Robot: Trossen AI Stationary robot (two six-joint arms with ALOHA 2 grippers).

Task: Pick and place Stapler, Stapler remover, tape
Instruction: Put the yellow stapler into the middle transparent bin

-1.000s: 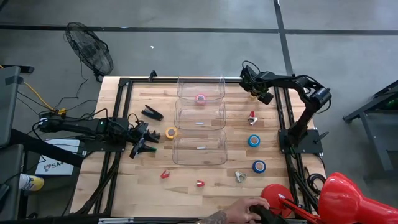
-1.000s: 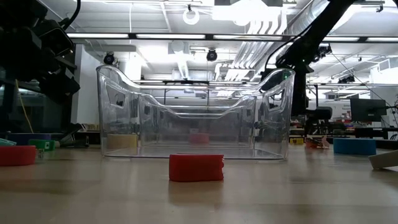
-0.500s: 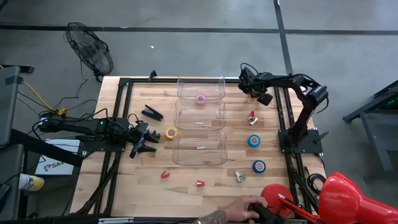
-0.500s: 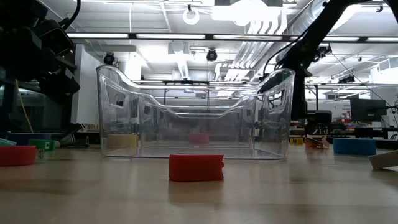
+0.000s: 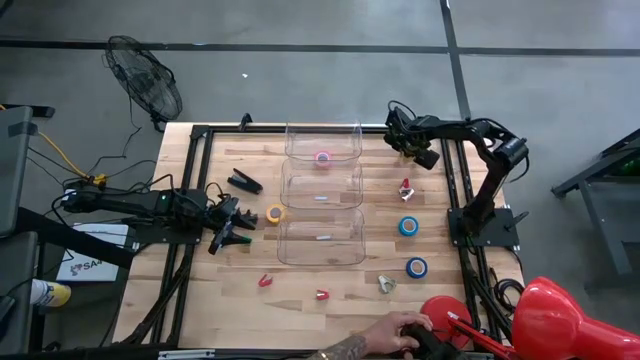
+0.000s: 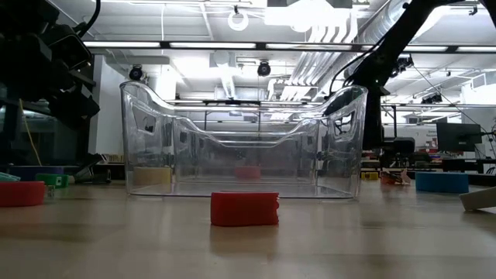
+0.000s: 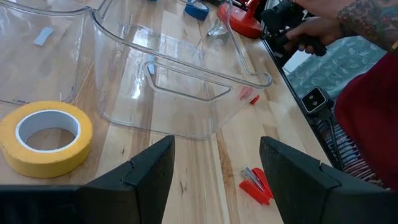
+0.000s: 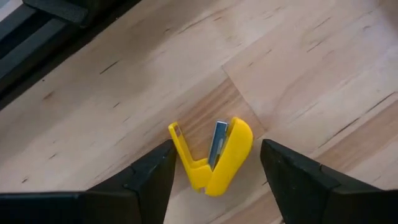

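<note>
A small yellow stapler (image 8: 230,155) lies half open on the wood at the table's far right. My right gripper (image 8: 216,148) (image 5: 413,150) points down over it, open, one finger on either side and clear of it. My left gripper (image 5: 238,228) (image 7: 216,143) stands open near the left edge with nothing between its fingers, a yellow tape roll (image 5: 274,213) (image 7: 46,137) flat on the table just beyond it. A pink tape roll (image 5: 323,157) sits in the far clear bin (image 5: 323,135). Two blue tape rolls (image 5: 408,226) (image 5: 416,267) lie on the right.
Three clear bins run down the table's middle (image 5: 321,185) (image 5: 321,240). A black stapler (image 5: 245,182) lies far left. Small red stapler removers (image 5: 265,281) (image 5: 322,295) (image 5: 405,187) and a silver one (image 5: 386,284) are scattered. A person's hand (image 5: 395,335) is at the near edge.
</note>
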